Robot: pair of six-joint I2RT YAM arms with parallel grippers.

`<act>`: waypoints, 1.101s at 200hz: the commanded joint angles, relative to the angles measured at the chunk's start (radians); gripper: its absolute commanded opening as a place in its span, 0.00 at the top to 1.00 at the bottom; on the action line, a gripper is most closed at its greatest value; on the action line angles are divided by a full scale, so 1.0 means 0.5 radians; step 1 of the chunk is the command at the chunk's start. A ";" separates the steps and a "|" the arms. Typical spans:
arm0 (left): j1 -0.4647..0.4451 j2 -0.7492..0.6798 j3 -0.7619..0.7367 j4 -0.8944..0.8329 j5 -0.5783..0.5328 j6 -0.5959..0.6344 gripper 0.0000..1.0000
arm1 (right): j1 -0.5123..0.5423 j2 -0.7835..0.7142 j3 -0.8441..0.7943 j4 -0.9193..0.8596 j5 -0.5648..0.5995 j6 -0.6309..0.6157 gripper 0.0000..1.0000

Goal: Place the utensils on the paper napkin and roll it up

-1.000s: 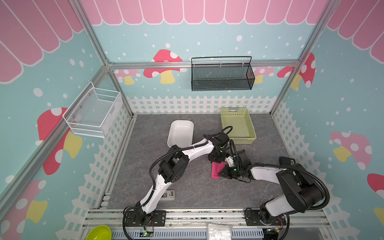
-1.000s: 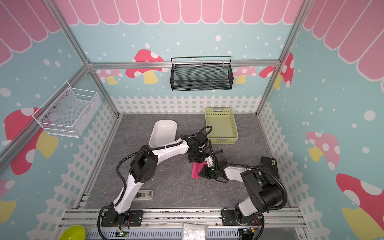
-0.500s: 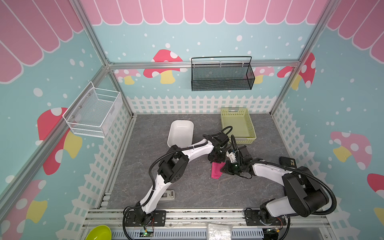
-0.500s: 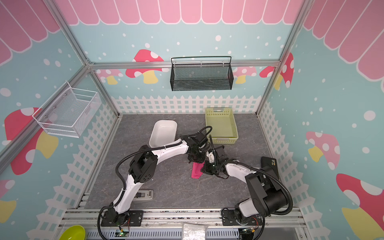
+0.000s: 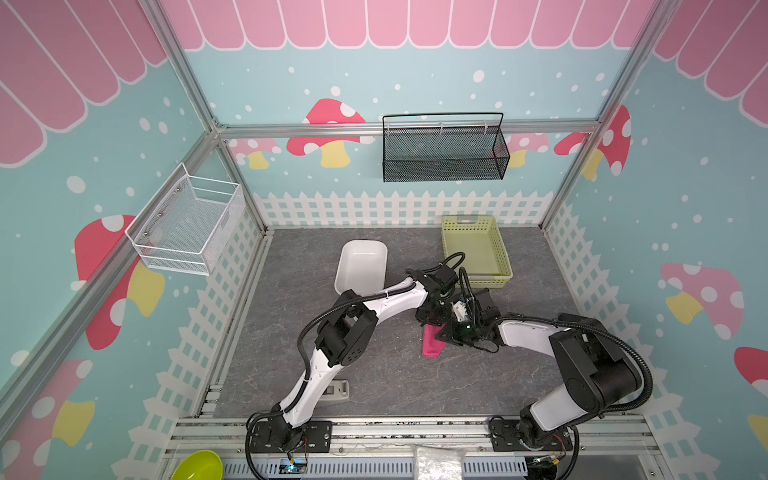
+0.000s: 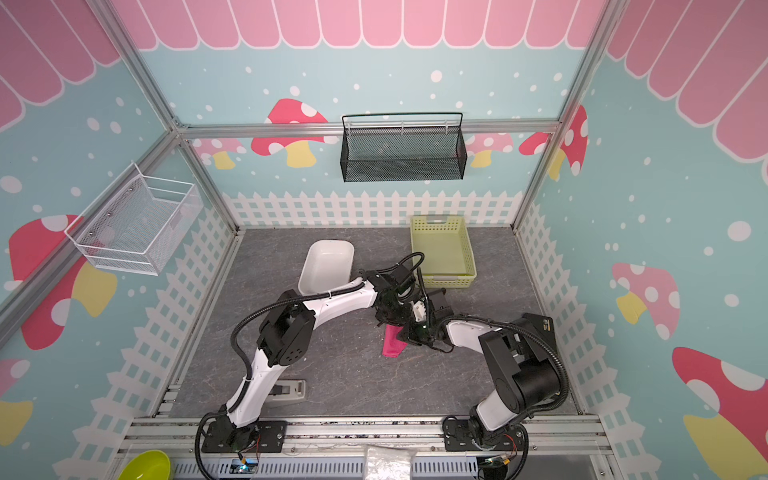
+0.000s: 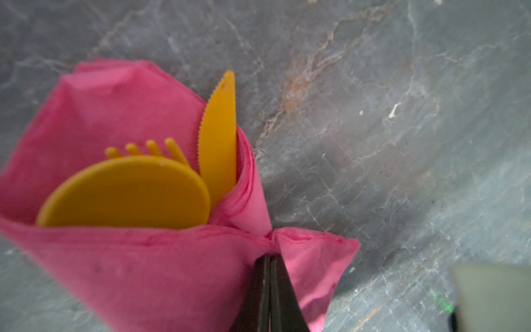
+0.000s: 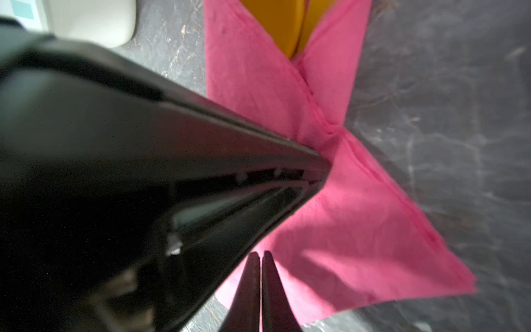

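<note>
Jaws shut on both arms, which reach low and meet over the table [image 5: 374, 374]: left gripper [image 7: 270, 260] pinches the rolled paper napkin [image 7: 138, 273], right gripper [image 8: 260, 258] touches its flap (grip unclear). Yellow spoon [image 7: 126, 195], fork [image 7: 149, 146] and knife [image 7: 218, 138] poke out.

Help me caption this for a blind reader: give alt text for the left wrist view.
A magenta paper napkin is wrapped into a loose cone around three yellow plastic utensils: a round spoon, a fork whose tines show past it, and a serrated knife. The left tool, shut, pinches the napkin's gathered fold above a grey marbled table.
</note>
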State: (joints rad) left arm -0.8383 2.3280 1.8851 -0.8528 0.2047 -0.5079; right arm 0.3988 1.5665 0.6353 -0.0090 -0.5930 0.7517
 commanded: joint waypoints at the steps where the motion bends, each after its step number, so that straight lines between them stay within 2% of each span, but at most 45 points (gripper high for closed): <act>1: -0.023 0.041 -0.076 -0.098 -0.041 0.028 0.92 | 0.012 0.021 -0.009 0.116 -0.088 -0.024 0.92; 69: -0.023 -0.065 -0.125 -0.039 -0.133 0.004 0.92 | 0.008 0.150 -0.129 0.070 0.050 -0.086 0.94; 138: -0.020 -0.312 -0.070 -0.011 -0.268 -0.017 0.80 | 0.003 0.172 -0.209 0.052 0.091 -0.117 0.95; 176: 0.015 -0.464 -0.148 -0.002 -0.334 -0.036 0.73 | 0.000 0.178 -0.220 0.056 0.082 -0.130 0.95; 203: 0.062 -0.561 -0.305 0.078 -0.275 -0.080 0.67 | -0.008 0.182 -0.228 0.060 0.076 -0.138 0.95; 220: 0.117 -0.611 -0.468 0.226 -0.116 -0.115 0.59 | -0.009 0.181 -0.232 0.064 0.072 -0.138 0.95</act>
State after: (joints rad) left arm -0.8165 2.0483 1.7466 -0.8101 0.0830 -0.5343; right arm 0.3923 1.6104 0.5674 0.1303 -0.6178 0.7033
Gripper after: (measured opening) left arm 0.362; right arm 0.053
